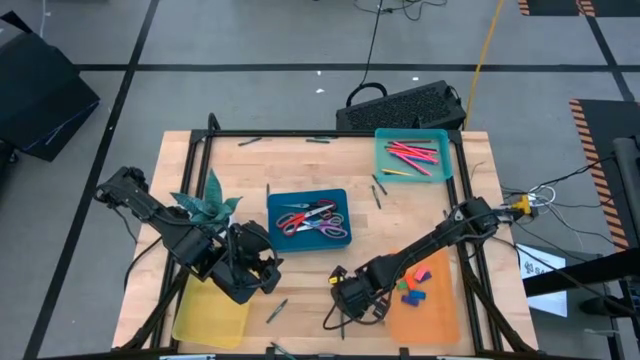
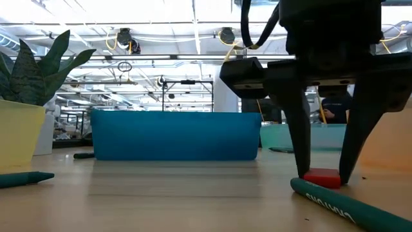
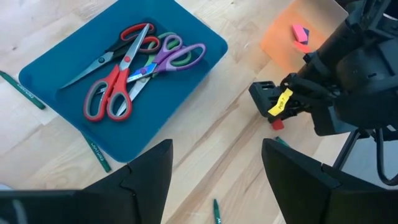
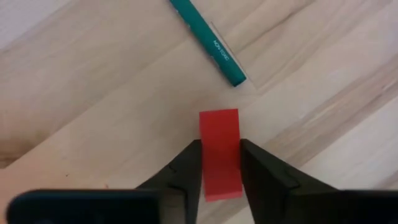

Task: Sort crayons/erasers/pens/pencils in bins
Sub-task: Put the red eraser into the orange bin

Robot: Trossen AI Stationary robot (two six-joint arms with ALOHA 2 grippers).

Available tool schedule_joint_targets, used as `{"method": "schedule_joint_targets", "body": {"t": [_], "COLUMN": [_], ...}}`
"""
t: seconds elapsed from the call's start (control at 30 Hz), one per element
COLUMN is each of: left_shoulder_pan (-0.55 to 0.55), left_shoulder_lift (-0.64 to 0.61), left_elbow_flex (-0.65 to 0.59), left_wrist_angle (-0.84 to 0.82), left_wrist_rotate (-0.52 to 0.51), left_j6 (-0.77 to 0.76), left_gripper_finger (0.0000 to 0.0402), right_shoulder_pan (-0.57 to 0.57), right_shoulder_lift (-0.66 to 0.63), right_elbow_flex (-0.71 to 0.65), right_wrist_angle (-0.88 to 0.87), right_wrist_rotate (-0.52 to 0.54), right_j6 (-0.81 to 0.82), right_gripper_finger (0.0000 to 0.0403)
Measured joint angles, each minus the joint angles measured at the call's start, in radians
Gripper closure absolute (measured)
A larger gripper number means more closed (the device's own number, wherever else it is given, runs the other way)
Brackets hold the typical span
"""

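Erasers are being sorted: a red eraser (image 4: 219, 152) is lying on the table (image 1: 300, 160) beside a green pen (image 4: 208, 41), and the right gripper (image 4: 219, 163) is clamping its two fingers on it. Next it likely needs lifting and carrying to the orange bin (image 1: 440, 310), where other erasers (image 1: 414, 288) are lying. The left gripper (image 3: 214, 171) is hanging with fingers apart near the yellow bin (image 1: 205, 318).

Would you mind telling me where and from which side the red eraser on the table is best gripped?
Across its two long sides, from straight above. The red eraser lies flat on the table, a narrow block, and the right gripper already straddles it that way, a finger against each long side.
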Motion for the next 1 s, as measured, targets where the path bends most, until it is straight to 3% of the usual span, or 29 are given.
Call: {"method": "schedule_joint_targets", "body": {"t": [0.13, 0.3, 0.6, 0.73, 1.0], "left_shoulder_pan": [0.000, 0.000, 0.006, 0.012, 0.023], "left_shoulder_lift": [0.000, 0.000, 0.071, 0.133, 0.244], "left_elbow_flex": [0.000, 0.000, 0.000, 0.000, 0.000], "left_wrist_angle": [0.000, 0.001, 0.028, 0.086, 0.281], "left_wrist_rotate": [0.000, -0.034, -0.043, 0.032, 0.308], "left_j6": [0.014, 0.018, 0.082, 0.141, 0.163], "left_gripper_finger": [0.0153, 0.0153, 0.0153, 0.0153, 0.0153], "right_shoulder_pan": [0.006, 0.025, 0.121, 0.173, 0.301], "right_shoulder_lift": [-0.003, -0.047, -0.327, -0.447, -0.598], "right_elbow_flex": [-0.001, -0.003, -0.007, -0.004, -0.109], "right_wrist_angle": [0.005, 0.021, -0.174, -0.258, -0.471], "right_wrist_rotate": [0.001, 0.014, 0.054, 0.052, 0.037], "right_j6": [0.014, 0.053, 0.089, 0.168, 0.374], "right_gripper_finger": [0.0334, 0.0341, 0.0342, 0.0340, 0.0340]}}
